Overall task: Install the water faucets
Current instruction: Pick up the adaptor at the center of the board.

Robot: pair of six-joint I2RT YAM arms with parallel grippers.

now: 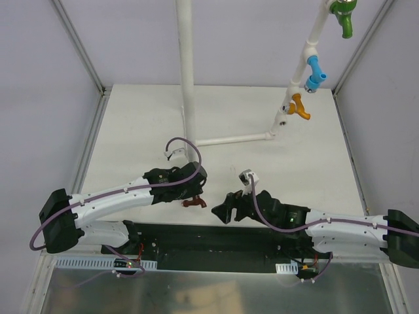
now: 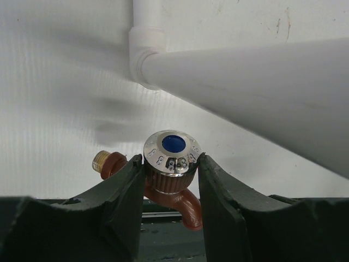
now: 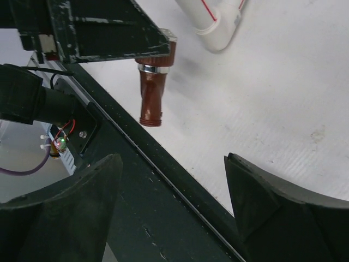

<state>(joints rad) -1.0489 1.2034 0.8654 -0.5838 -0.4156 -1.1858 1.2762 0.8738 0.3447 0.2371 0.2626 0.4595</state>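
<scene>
Top external view, lower left: the left arm is lying low along the near edge, elbow bent, with the left gripper (image 1: 195,195) pinching the brown faucet (image 1: 194,203) just in front of the pipe frame (image 1: 186,78) upright. In the left wrist view its fingers (image 2: 122,202) are clamping the chrome cap, spout hanging down. Right of centre, the right gripper (image 1: 219,208) is facing that faucet from just beside it, jaws standing wide and holding nothing. Upper right, the orange faucet (image 1: 300,106), blue faucet (image 1: 314,70) and green faucet (image 1: 343,16) are sitting on the slanted pipe. The white table (image 1: 131,124) and pale walls (image 1: 39,78) are boxing everything in.
</scene>
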